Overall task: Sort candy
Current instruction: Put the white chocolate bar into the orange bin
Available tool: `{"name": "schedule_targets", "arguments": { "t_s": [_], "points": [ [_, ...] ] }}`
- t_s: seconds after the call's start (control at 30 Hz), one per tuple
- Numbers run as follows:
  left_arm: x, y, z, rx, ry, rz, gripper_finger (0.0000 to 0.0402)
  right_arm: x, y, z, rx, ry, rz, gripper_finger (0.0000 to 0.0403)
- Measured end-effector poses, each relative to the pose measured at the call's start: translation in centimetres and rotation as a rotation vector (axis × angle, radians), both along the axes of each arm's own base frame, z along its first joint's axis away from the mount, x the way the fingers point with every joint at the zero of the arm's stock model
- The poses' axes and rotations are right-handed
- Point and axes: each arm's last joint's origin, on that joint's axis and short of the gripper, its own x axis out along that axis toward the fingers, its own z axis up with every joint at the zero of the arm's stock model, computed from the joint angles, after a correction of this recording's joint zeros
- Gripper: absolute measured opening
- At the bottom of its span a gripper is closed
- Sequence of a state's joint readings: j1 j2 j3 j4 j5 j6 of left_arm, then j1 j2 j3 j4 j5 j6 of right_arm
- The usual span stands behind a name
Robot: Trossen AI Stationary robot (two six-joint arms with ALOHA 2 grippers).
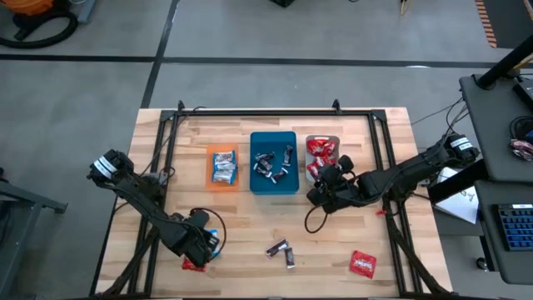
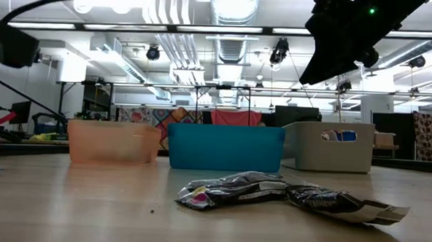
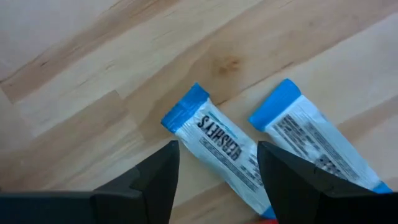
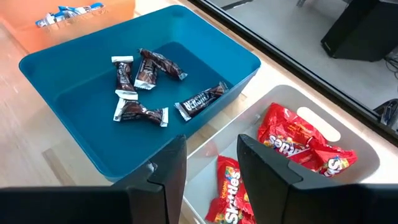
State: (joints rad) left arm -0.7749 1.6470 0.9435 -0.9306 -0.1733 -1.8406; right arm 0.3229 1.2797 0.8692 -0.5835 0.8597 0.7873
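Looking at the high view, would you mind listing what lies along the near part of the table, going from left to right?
Left gripper, over blue-and-white candies → red candy just beside it → two dark brown candies near the middle → red candy pack on the right.

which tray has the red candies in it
The grey tray, rightmost of the three, under the right tool. The orange one holds blue-and-white candies, the teal one dark ones.
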Motion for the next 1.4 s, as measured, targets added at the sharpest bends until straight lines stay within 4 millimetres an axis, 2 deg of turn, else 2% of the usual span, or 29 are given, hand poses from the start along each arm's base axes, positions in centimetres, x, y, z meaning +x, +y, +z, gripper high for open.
{"name": "schedule_targets", "arguments": {
  "t_s": [0.23, 0.47, 0.6, 0.83, 0.93, 1.13, 1.27, 1.4],
  "points": [
    [-0.1, 0.1, -2.0, -0.067, -0.082, -0.016, 0.0199, 0.0, 0.0, -0.1, 0.006, -0.005, -0.007, 0.0134],
    [-0.5, 0.5, -2.5, -0.052, -0.066, -0.032, 0.0191, -0.1, 0.0, -0.1, 0.008, -0.006, -0.010, 0.0139],
    [-0.6, 0.5, -2.5, -0.043, -0.049, -0.071, 0.0159, -0.1, 0.0, -0.1, 0.008, -0.006, -0.010, 0.0134],
    [-0.3, 0.4, -1.8, 0.004, -0.027, -0.122, 0.0069, -0.1, 0.0, -0.1, 0.007, -0.006, -0.010, 0.0125],
    [-0.2, 0.3, -1.1, 0.023, -0.008, -0.148, 0.0043, -0.1, 0.0, -0.1, 0.007, -0.006, -0.010, 0.0126],
    [0.3, 0.1, 1.5, 0.061, -0.033, -0.210, 0.0025, -0.1, 0.0, -0.2, 0.006, -0.004, -0.010, 0.0129],
    [0.8, 0.4, 4.0, 0.125, -0.156, -0.275, 0.0022, -0.1, 0.0, -0.2, 0.007, -0.004, -0.010, 0.0124],
    [1.4, 1.6, 6.4, 0.245, -0.290, -0.338, 0.0022, -0.1, 0.0, -0.2, 0.006, -0.004, -0.010, 0.0121]
  ]
}}
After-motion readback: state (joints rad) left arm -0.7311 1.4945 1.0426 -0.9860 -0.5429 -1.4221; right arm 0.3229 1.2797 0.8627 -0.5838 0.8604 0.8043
